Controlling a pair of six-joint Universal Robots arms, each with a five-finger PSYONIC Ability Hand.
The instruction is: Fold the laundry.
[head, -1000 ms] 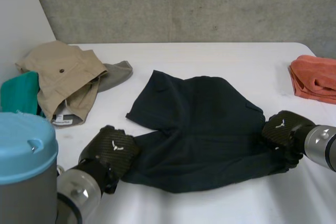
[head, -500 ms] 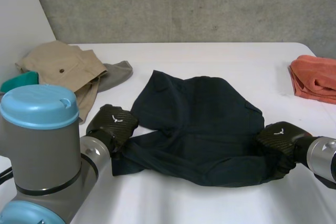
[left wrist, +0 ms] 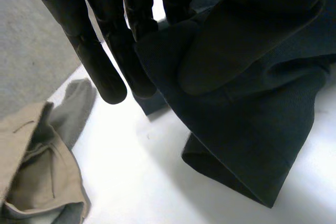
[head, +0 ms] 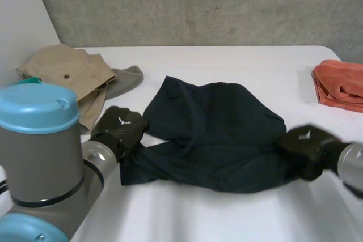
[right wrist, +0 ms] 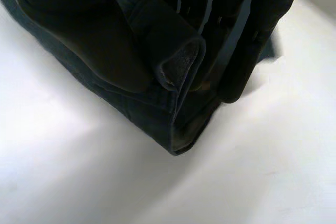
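Note:
Dark navy shorts (head: pixel 215 134) lie spread across the middle of the white table (head: pixel 227 60). My left hand (head: pixel 120 130) is at their near left corner, and the left wrist view has its thumb and fingers (left wrist: pixel 110 51) pinching that cloth (left wrist: pixel 252 124), which hangs in a fold off the table. At the near right corner my right hand (head: pixel 306 143) has its thumb and fingers (right wrist: pixel 247 40) pinched on a rolled edge of the shorts (right wrist: pixel 173 61). The near edge of the shorts is raised between both hands.
A heap of beige and grey clothes (head: pixel 74 80) lies at the far left, also beyond my left fingers (left wrist: pixel 37 171). An orange cloth (head: pixel 340 86) sits at the table's right edge. A grey concrete wall stands behind the table.
Both hands have drawn the near edge of the shorts away from me and slightly up. The right hand has closed on the right corner. The left arm has moved farther from me.

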